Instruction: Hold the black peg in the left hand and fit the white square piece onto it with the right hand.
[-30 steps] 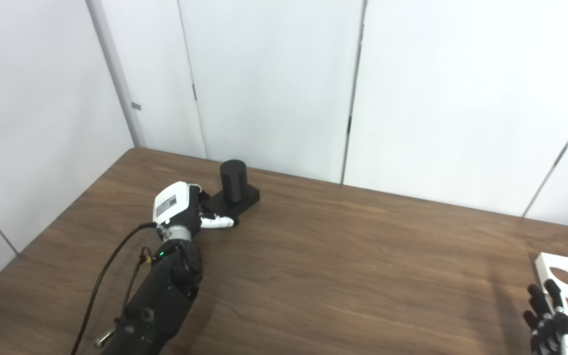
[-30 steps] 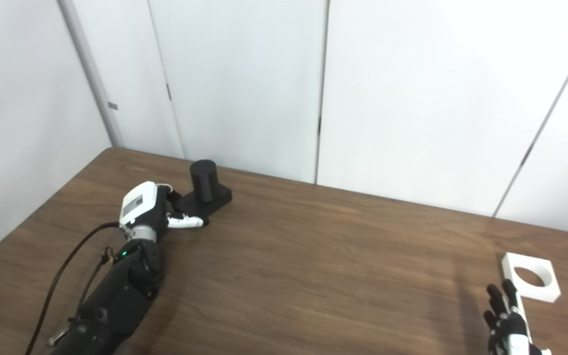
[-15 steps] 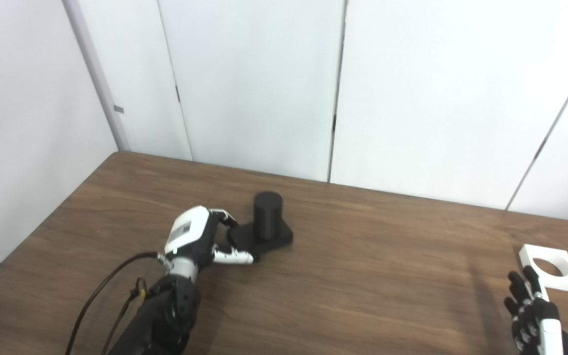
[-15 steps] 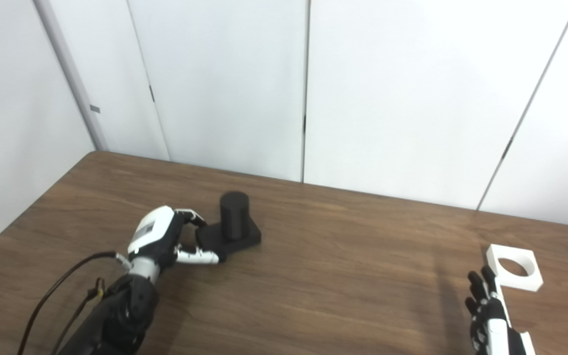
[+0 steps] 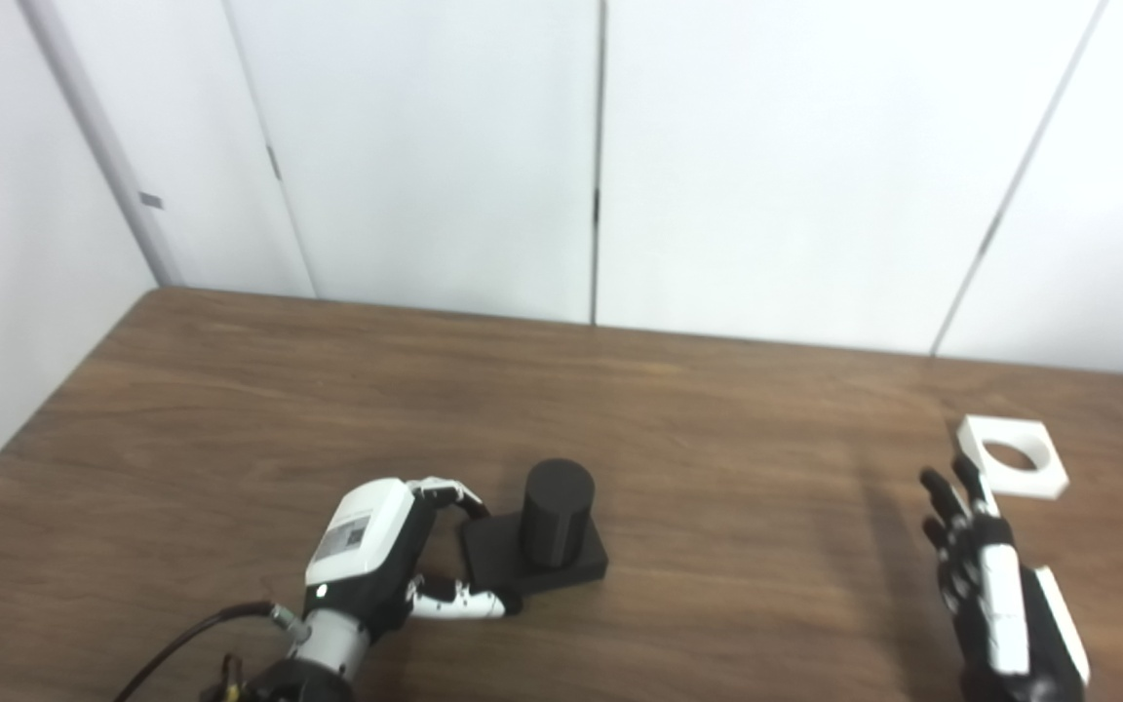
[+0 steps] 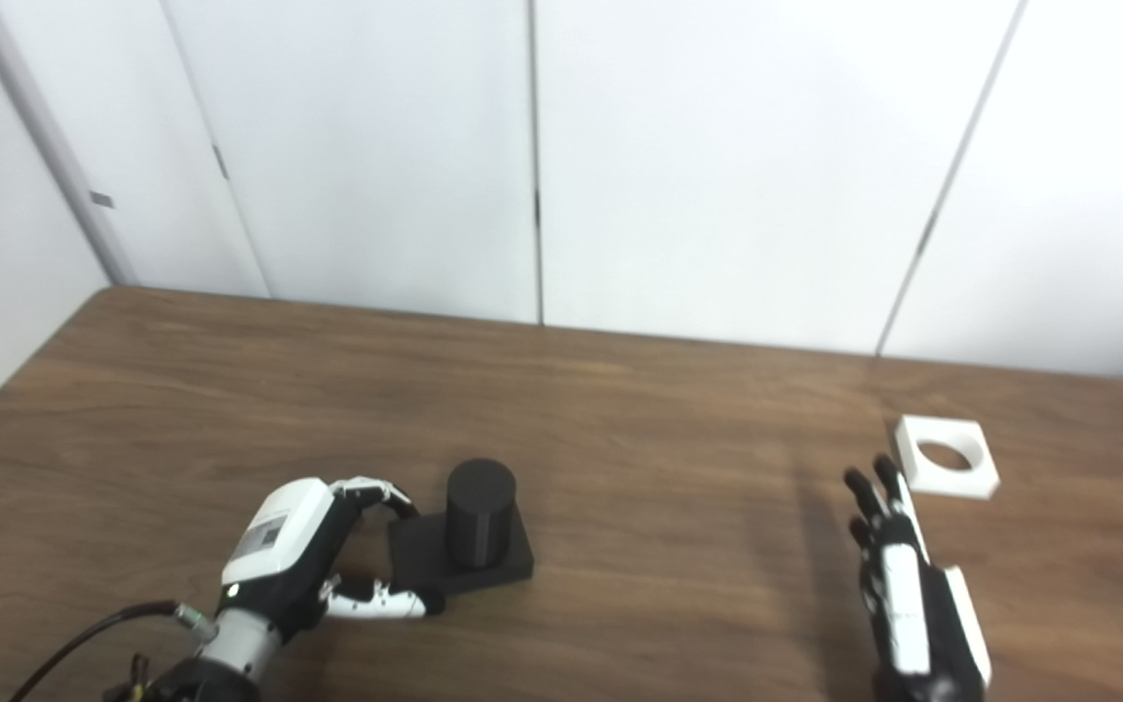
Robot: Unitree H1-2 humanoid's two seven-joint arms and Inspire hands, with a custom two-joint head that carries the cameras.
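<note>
Left eye view: left hand point(image 5: 367, 546) is sitting at 7 o'clock on the table point(image 5: 717, 390), fingers point(image 5: 445, 487) and thumb pinching the near-left corner of the peg point(image 5: 542, 531) base. Peg is standing upright on its square base, base flat on the table as far as I can tell. Right hand point(image 5: 995, 595) is hovering at 4 o'clock, holding nothing, fingers straight and slightly spread, pointing toward 12. White piece point(image 5: 1010, 455) is lying flat at 3 o'clock, round hole facing up, just beyond the fingertips, not touching.

Right eye view: same layout. Left hand point(image 6: 289, 556) is gripping the peg point(image 6: 469, 531) base at its left edge, thumb along the near side. Right hand point(image 6: 908, 595) is showing empty with fingers apart. White piece point(image 6: 947, 456) is sitting just to the 1 o'clock of the fingertips, well apart from the peg.
</note>
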